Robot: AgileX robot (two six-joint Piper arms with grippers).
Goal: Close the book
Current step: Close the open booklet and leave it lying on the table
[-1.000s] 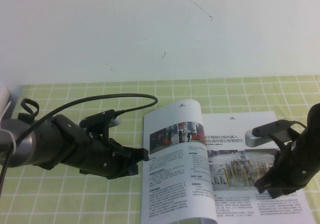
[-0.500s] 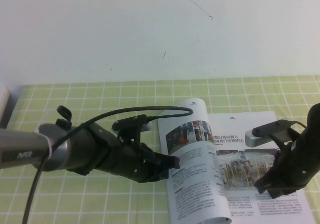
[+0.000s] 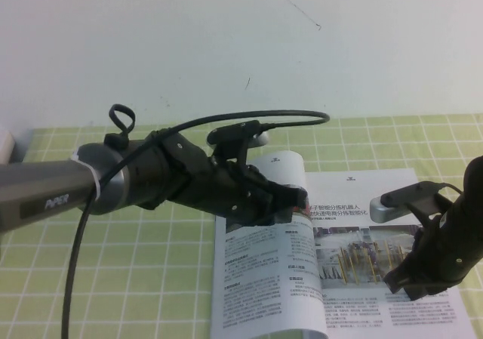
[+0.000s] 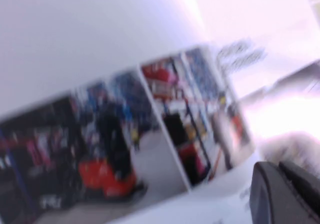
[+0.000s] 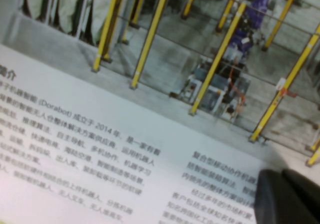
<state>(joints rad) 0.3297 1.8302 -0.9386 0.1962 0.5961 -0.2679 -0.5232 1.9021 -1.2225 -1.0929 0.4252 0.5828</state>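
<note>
On the checked cloth (image 3: 151, 278) before me, the open magazine (image 3: 349, 203) waits: my left gripper (image 3: 294, 200) at its curled left page (image 3: 260, 278), right gripper (image 3: 407, 282) on the right page (image 3: 355, 263), neither grip readable; I should sweep rightward smoothly.

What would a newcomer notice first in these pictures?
The open book, with its photo pages, lies on the green checked cloth at the near right, and its left page is bowed upward. The left gripper reaches in from the left and sits over the top of that page near the spine. The right gripper sits low over the right page.
</note>
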